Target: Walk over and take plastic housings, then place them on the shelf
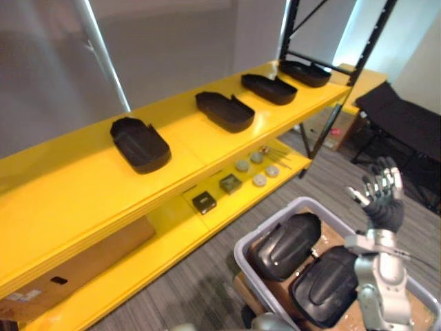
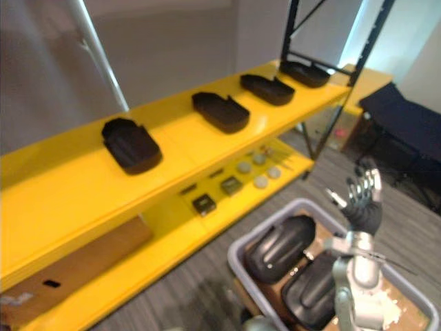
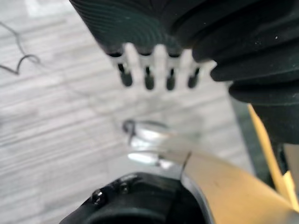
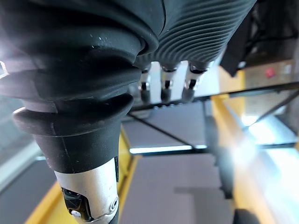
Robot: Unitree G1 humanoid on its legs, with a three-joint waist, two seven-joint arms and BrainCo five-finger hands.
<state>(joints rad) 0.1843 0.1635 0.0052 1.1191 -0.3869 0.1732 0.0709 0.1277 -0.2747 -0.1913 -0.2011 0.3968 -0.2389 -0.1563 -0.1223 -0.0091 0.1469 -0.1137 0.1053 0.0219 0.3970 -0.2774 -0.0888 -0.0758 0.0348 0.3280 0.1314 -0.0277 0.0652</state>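
Observation:
Several black plastic housings lie in a row on the yellow shelf's top board (image 1: 76, 186); the nearest housing (image 1: 140, 143) is at the left, another (image 1: 224, 111) lies further along. Two more housings (image 1: 286, 245) (image 1: 324, 276) sit side by side in a grey bin (image 1: 241, 255) at the lower right. My right hand (image 1: 377, 196) is raised above the bin's far right corner, open, fingers spread upward and holding nothing. In the right wrist view its fingers (image 4: 163, 88) are straight. My left hand's fingers (image 3: 159, 77) hang relaxed over grey floor, holding nothing.
The lower shelf board (image 1: 172, 227) carries small round discs (image 1: 258, 169) and two small dark blocks (image 1: 204, 201). A cardboard box (image 1: 76, 265) sits under the shelf at the left. A black rack upright (image 1: 365, 62) and a black cot (image 1: 403, 124) stand at the right.

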